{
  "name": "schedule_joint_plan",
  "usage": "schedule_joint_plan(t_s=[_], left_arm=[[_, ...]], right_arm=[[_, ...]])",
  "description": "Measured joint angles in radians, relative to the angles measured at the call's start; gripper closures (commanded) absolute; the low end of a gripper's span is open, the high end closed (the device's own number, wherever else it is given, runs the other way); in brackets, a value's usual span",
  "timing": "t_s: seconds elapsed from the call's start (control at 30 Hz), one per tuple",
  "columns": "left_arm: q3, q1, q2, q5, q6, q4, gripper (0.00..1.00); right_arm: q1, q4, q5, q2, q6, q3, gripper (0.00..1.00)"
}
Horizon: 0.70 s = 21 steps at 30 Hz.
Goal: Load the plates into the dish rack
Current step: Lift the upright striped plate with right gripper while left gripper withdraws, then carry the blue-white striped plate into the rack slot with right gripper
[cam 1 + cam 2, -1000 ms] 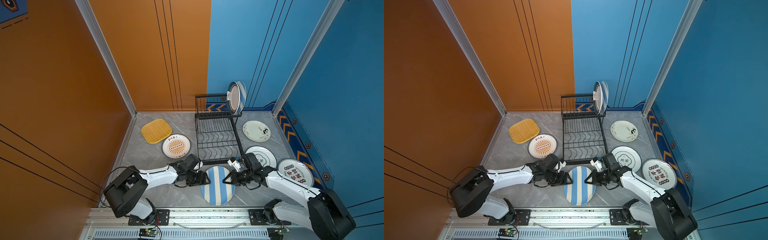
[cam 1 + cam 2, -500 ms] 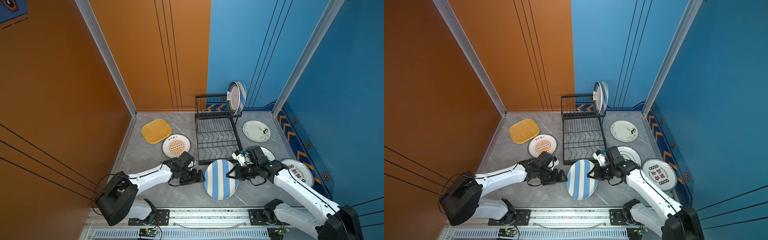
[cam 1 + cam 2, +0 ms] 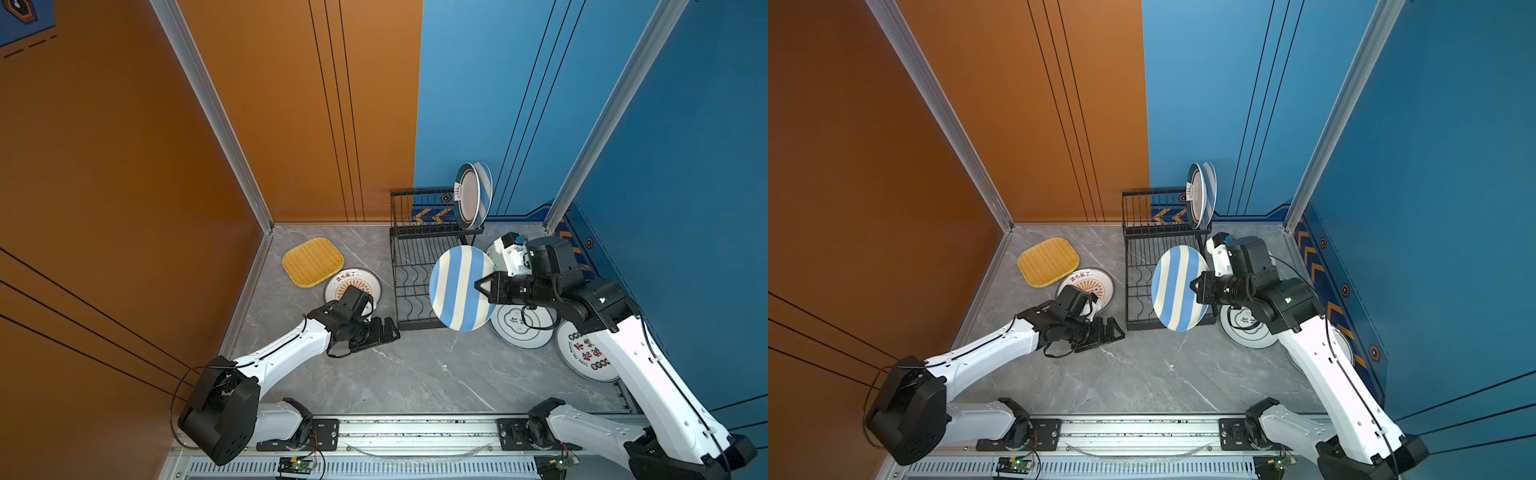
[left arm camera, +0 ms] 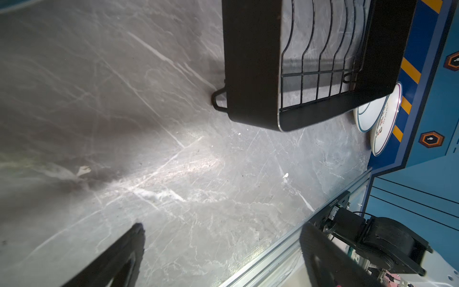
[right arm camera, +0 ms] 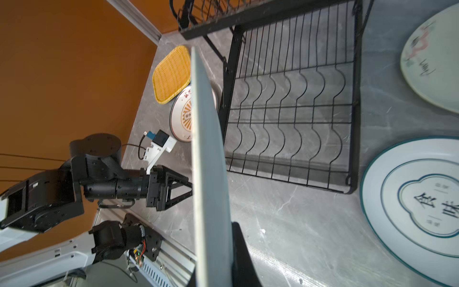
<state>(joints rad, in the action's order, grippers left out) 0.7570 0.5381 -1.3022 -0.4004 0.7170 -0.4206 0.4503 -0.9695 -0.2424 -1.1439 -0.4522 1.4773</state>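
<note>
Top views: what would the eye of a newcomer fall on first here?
The blue-and-cream striped plate stands out: the right gripper holds it on edge, raised beside the dish rack. Two plates stand upright at the right end of its upper shelf. The left gripper hangs open and empty near the rack's front corner.

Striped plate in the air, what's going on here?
The right jaws are shut on the rim of the blue-and-cream striped plate, holding it on edge, off the table, high above the lower tier of the dish rack. The left jaws stand open and empty, low beside the rack's front. Two plates stand in the upper shelf; the rest, save the held one, lie on the table.
</note>
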Motion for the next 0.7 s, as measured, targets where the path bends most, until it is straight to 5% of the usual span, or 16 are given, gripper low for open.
schedule_joint_plan(t_s=[0.33, 0.7], left_arm=[[0.03, -0.055, -0.021, 0.001, -0.033, -0.003, 0.02], [0.031, -0.121, -0.024, 0.003, -0.048, -0.002, 0.02]], right_arm=[[-0.013, 0.01, 0.293, -0.283, 0.123, 0.372, 1.0], [-0.01, 0.189, 0.494, -0.473, 0.243, 0.543, 1.0]])
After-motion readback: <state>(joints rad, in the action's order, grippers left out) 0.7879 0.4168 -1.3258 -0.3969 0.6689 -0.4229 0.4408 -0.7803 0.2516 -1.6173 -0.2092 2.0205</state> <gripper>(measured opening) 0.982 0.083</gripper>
